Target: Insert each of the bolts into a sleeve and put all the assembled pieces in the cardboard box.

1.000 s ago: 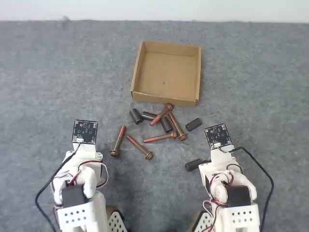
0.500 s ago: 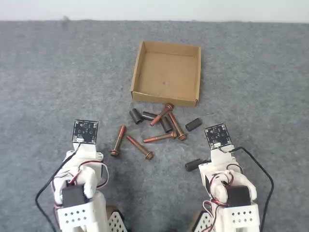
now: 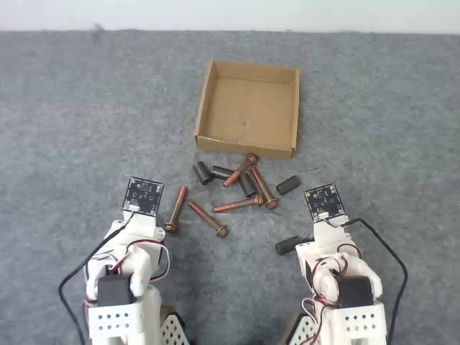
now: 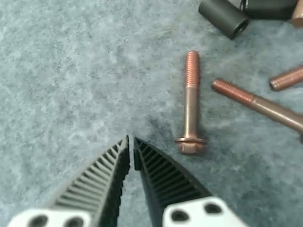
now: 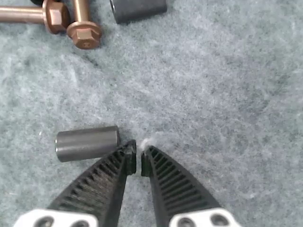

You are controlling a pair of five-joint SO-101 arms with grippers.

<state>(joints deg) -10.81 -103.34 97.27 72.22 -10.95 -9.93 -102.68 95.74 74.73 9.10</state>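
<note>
Copper bolt [image 4: 191,101] lies just beside the closed left gripper [image 4: 131,140].

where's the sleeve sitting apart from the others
High view: the lone sleeve lies on the carpet, right of the bolts and nearer the robot. In the right wrist view it sits just beside the right gripper.

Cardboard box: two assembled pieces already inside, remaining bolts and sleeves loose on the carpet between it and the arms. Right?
Not quite. The cardboard box is empty, and the high view shows its bare floor with nothing inside. The rest holds: the bolts and sleeves lie loose on the carpet between the box and the arms, none of them assembled.
</note>
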